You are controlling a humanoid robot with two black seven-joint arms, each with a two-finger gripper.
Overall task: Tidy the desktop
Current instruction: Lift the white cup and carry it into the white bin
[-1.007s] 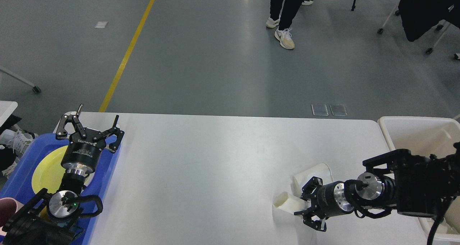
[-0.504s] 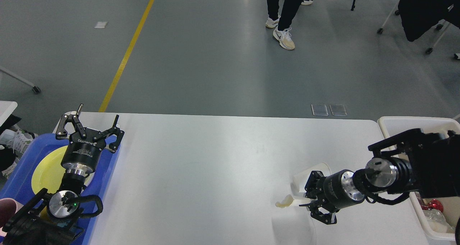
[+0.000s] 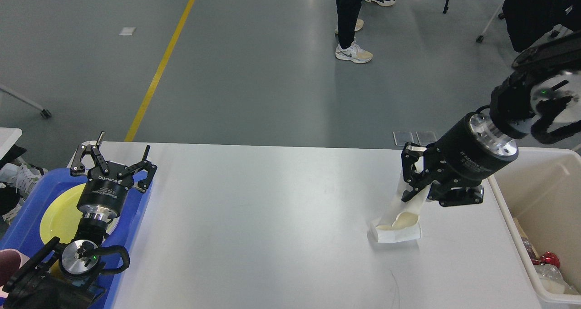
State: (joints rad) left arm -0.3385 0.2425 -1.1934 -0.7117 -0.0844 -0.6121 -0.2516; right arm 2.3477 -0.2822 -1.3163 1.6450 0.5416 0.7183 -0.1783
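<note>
Desktop (image 3: pixel 272 218) fills the lower middle of the frame, white and matte, and nearly all of it is bare already. Right gripper (image 3: pixel 415 188) is seen at centre right, jaws closed on a crumpled white paper cup (image 3: pixel 399 220), which is pinched at its upper edge and hangs down with its lower end at or just above the tabletop. That cup looks feather-light and soft, so it can be expected to squash rather than slip; a hold on the upper end seems fine, though a hard squeeze isn't needed. Cream bin (image 3: pixel 501 200) sits just beside it at the right edge, some red and clear bits inside. Left gripper (image 3: pixel 115 161) is parked at the left, jaws spread wide with nothing between them, over a blue tray (image 3: pixel 27 218) carrying a yellow plate (image 3: pixel 59 213). White lettering is visible on both gripper bodies, too small to be read for sure.
</note>
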